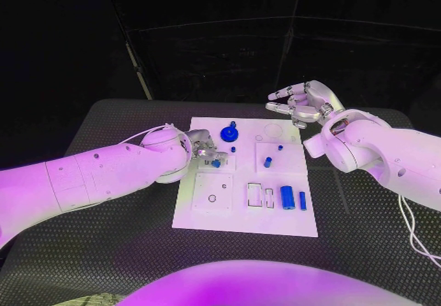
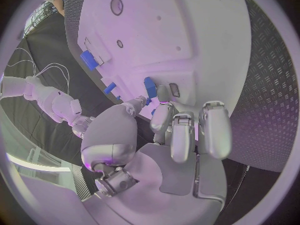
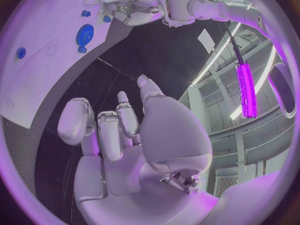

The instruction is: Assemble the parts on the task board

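Small blue plastic part (image 1: 216,163) at left edge of white flat task board (image 1: 213,220), pinched at fingertips of left robot hand (image 1: 203,149); long axis not discernible. Left robot hand directly over it, far nearer than right robot hand (image 1: 301,102), hovering past board's far right corner, fingers curled, nothing held. Blue toothed gear (image 1: 229,134) just beyond. Two blue smooth cylinders (image 1: 292,197) lying lengthwise, close together toward right. Black textured tabletop (image 1: 110,248).
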`<state>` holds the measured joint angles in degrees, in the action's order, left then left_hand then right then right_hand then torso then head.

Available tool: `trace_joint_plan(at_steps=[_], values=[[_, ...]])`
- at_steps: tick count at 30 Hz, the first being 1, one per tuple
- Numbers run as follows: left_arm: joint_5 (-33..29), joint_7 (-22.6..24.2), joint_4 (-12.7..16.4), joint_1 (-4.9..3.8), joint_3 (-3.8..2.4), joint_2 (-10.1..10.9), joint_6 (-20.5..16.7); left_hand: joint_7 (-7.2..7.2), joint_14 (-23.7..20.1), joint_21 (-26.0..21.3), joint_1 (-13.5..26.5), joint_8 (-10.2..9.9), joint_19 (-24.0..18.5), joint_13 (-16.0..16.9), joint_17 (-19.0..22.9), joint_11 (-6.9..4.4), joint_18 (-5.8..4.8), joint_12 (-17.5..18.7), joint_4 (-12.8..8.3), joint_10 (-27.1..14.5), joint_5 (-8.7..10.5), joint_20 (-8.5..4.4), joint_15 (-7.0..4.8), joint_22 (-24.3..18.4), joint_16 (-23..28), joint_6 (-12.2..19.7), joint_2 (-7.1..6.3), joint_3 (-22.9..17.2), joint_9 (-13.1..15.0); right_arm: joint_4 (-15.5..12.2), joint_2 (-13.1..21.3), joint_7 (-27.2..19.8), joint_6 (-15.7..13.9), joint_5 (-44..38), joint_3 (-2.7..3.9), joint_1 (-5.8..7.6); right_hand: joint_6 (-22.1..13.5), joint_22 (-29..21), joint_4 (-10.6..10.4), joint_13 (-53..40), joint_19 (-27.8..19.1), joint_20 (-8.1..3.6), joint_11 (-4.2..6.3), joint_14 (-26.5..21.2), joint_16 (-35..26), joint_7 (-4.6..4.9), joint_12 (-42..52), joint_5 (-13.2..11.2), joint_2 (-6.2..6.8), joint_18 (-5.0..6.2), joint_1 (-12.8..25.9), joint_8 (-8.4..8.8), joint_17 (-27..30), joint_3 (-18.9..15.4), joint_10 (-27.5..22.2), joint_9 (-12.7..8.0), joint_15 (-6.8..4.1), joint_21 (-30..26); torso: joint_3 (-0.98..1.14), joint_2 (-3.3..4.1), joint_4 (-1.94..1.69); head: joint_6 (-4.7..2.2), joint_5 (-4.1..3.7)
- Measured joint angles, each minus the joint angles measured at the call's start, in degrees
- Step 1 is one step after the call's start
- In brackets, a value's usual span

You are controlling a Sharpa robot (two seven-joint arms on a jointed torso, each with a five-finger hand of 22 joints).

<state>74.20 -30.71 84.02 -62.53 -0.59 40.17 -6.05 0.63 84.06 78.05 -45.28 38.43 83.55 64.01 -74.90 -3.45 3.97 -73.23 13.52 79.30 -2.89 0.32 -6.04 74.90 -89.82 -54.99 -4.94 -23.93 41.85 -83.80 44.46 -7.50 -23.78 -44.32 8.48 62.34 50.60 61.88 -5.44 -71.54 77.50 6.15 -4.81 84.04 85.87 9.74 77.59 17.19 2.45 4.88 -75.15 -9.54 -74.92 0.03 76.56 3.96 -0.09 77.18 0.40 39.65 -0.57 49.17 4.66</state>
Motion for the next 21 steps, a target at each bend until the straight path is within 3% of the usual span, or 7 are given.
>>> trace_joint_plan(at_steps=[13,18,21], values=[[-1.3,0.0,0.2,-0.04,-0.12,0.4,0.6,0.00,0.0,-0.3,-1.6,-0.5,0.0,-0.4,0.0,0.22,0.00,0.2,0.7,-0.2,0.00,0.00,0.00,0.0,0.0,0.0,-3.08,4.7,-0.6,0.3,-0.1,0.0,0.0,0.0,-0.01,-0.02,0.0,-0.1,0.0,0.1,0.0,0.00,0.00,0.0,0.0,0.00,0.0,0.0,0.00,0.00,0.0,0.00,0.0,0.0,0.0,0.0,0.00,0.0,0.00,-0.01,0.02,-0.01,0.04],[-1.5,0.0,0.2,-0.05,-0.16,0.5,0.9,0.00,0.0,-0.7,-4.4,-0.7,0.0,-0.8,0.0,0.28,0.00,0.3,0.3,-0.3,0.00,0.00,0.00,0.0,0.0,0.0,-4.08,7.5,-0.9,0.4,-0.1,0.0,0.0,0.0,-0.01,-0.02,0.0,-0.1,0.0,0.1,0.0,0.00,0.00,0.0,0.0,0.00,0.0,0.0,0.00,0.00,0.0,0.00,0.0,0.0,0.0,0.0,0.00,0.0,0.00,0.00,0.02,-0.01,0.04],[-1.6,0.1,0.2,-0.06,-0.18,0.5,1.0,0.20,0.0,-0.9,-6.4,-0.9,0.0,-0.9,0.0,0.49,0.00,0.5,0.2,-0.5,0.00,0.00,0.00,0.0,0.0,-0.2,-4.01,9.4,-1.0,0.4,-0.2,0.0,0.0,0.0,-0.01,-0.03,0.0,-0.1,0.0,0.1,0.0,0.00,0.00,0.0,0.0,0.00,0.0,0.0,0.00,0.00,0.0,0.00,0.0,0.0,0.0,0.0,0.00,0.0,0.00,0.00,0.03,0.06,0.04]])
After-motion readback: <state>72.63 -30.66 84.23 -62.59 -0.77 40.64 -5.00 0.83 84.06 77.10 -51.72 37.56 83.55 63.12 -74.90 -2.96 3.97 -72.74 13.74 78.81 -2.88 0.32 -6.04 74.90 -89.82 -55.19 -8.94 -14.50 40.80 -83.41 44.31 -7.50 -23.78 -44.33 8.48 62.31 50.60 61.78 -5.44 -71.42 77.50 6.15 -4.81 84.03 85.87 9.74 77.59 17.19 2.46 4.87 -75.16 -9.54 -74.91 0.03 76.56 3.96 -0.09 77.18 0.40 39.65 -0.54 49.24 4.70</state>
